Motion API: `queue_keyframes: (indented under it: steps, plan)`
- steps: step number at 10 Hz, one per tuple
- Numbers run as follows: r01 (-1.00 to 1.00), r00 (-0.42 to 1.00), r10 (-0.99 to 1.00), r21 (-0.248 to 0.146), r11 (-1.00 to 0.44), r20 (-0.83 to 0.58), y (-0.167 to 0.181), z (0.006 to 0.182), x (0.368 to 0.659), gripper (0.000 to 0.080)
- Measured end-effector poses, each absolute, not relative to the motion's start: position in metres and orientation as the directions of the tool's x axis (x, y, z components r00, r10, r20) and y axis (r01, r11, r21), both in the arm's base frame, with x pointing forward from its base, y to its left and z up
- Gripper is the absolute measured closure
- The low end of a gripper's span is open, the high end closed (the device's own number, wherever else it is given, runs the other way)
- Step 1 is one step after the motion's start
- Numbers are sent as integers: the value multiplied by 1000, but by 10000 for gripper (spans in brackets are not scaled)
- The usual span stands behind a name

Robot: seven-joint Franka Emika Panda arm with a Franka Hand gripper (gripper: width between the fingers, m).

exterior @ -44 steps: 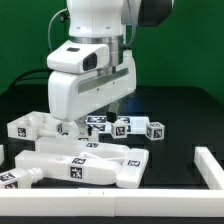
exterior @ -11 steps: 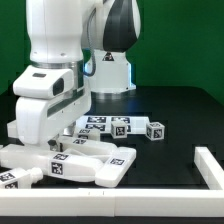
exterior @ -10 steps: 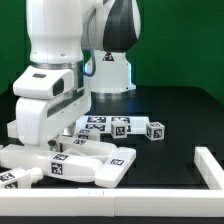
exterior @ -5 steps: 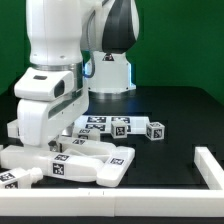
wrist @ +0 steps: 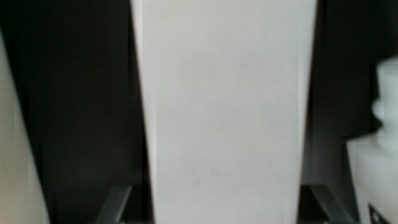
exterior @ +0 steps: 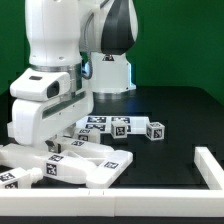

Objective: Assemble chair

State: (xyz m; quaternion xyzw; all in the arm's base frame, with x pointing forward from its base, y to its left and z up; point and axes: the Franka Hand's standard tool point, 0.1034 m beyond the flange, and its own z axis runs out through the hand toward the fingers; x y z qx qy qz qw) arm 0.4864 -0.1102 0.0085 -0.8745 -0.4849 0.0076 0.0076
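Between the gripper (wrist: 219,203) jaws, closed on a white chair bar (wrist: 222,90), an off-centre hold could let it twist loose.

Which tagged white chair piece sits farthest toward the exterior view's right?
The small block, lying by itself on the dark table, past the clustered pieces near the arm.

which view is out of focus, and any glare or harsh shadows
Wrist view: soft and out of focus, with the white bar too close to the lens and its edges smeared. Exterior view: sharper, the tags read as clear squares; a mild sheen on the glossy arm; the black table swallows any shadows.
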Motion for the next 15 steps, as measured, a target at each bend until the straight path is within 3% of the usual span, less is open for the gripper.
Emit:
queue_keyframes:
  steps: [4, 7, 12, 13, 15]
  plan:
    - [844, 536, 844, -20, -536, -7, -108, 9, 487, 514]
    - [982, 189, 982, -17, -189, -22, -105, 9, 485, 514]
    - [997, -72, 997, -27, 71, -33, -116, 9, 483, 514]
    - [971, -240, 970, -35, 238, -43, -125, 9, 483, 514]
    - [919, -394, 918, -47, 392, -46, -136, 9, 482, 514]
